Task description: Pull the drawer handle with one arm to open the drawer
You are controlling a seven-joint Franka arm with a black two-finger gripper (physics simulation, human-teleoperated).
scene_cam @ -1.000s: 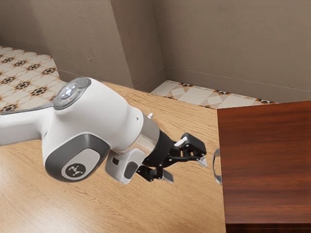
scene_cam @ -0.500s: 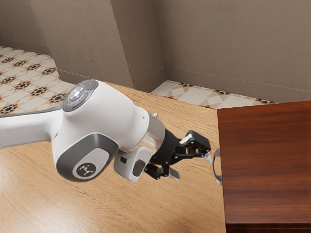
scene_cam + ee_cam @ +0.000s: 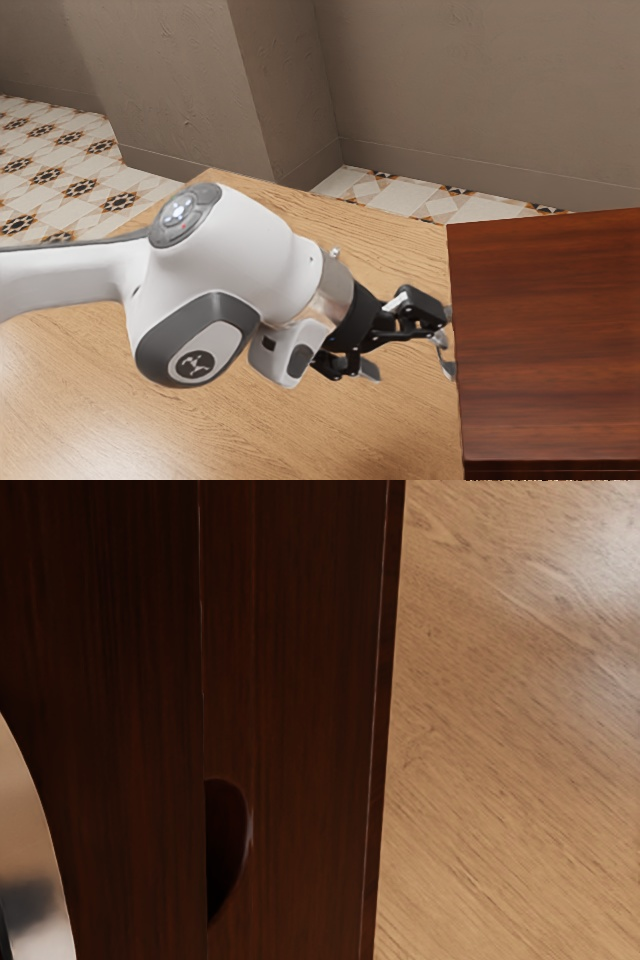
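wooden tabletop [image 3: 100,425] beside drawer [image 3: 550,330] edge

Beige walls [image 3: 480,80] with pale skirting [image 3: 480,165] along the base. Patterned tile floor [image 3: 60,160] beyond. Light wood table [image 3: 100,420] in front, finely grained. Soft, even light throughout.

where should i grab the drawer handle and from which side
Take the drawer handle at the middle of its bowed bar, coming from the exterior view's left, one finger each side. It stands off the cabinet front as a thin curved loop, leaving a gap behind, and the open gripper faces it.
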